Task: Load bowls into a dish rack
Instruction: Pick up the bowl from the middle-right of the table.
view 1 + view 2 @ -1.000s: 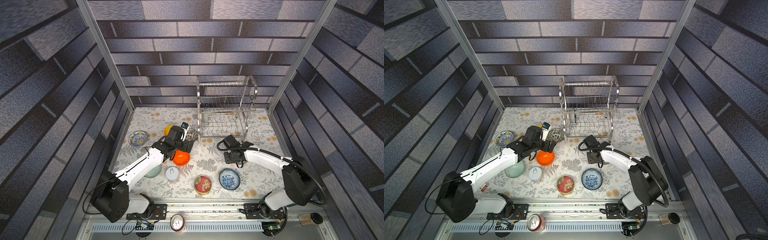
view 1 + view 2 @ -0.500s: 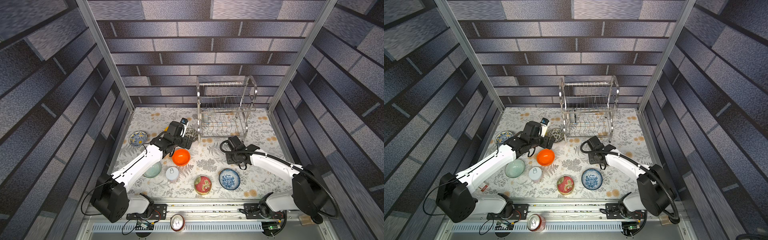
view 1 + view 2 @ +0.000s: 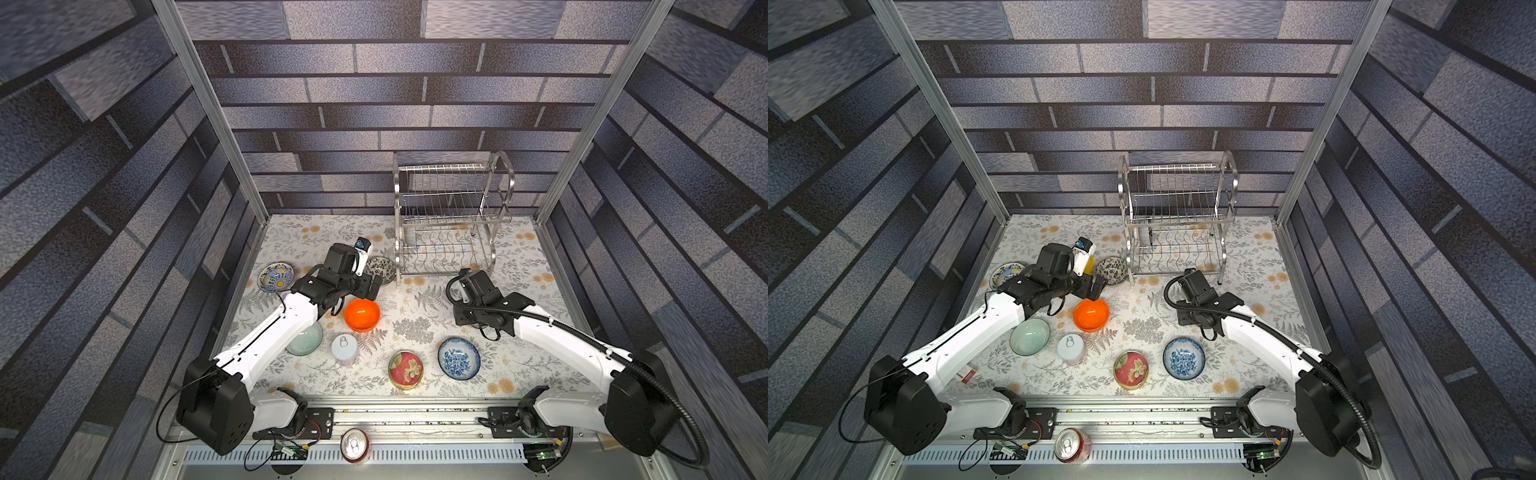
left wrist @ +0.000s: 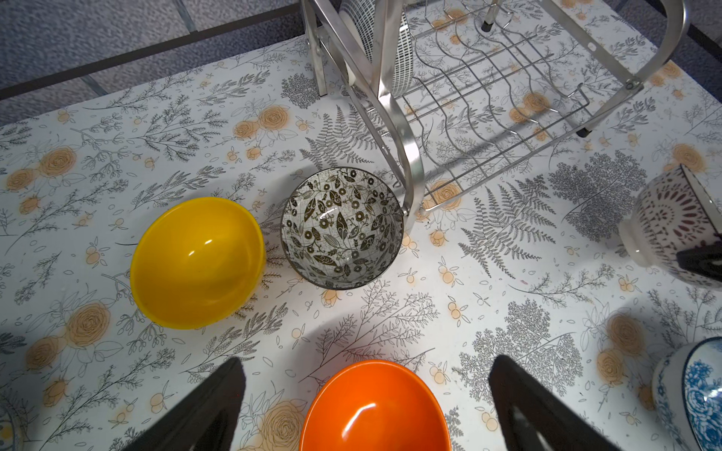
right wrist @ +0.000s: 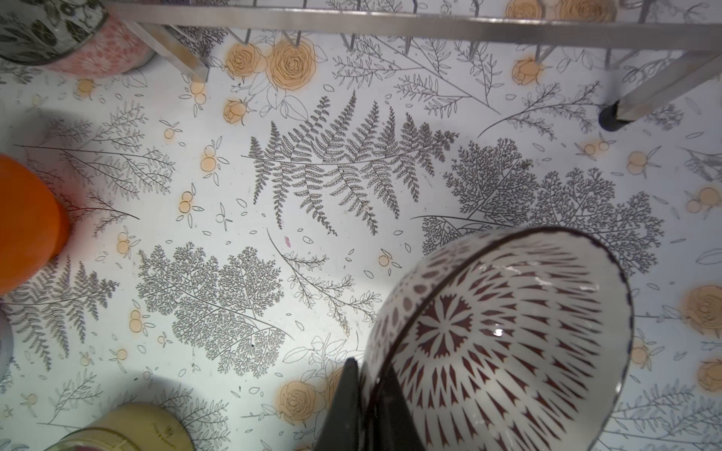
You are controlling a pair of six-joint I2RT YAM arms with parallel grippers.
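My right gripper [image 5: 369, 369] is shut on the rim of a white bowl with a dark red pattern [image 5: 508, 332], held tilted above the mat just in front of the dish rack [image 3: 449, 216]. In both top views the right arm hides this bowl. My left gripper [image 4: 367, 361] is open above the orange bowl [image 3: 362, 314], gripping nothing. Behind it sit a yellow bowl [image 4: 197, 261] and a dark floral bowl [image 4: 342, 228], which is close to the rack's leg. A white lattice bowl [image 4: 390, 47] stands in the rack's lower tier.
A blue floral bowl [image 3: 458, 358], a red tin [image 3: 405, 369] and a white can [image 3: 345, 348] lie along the front. A pale green bowl [image 3: 305, 338] lies under the left arm. A yellow-and-blue bowl [image 3: 275, 277] is at the left wall.
The right jaws have shut on the patterned bowl's rim and that gripper has risen a little. The left gripper has barely moved above the orange bowl.
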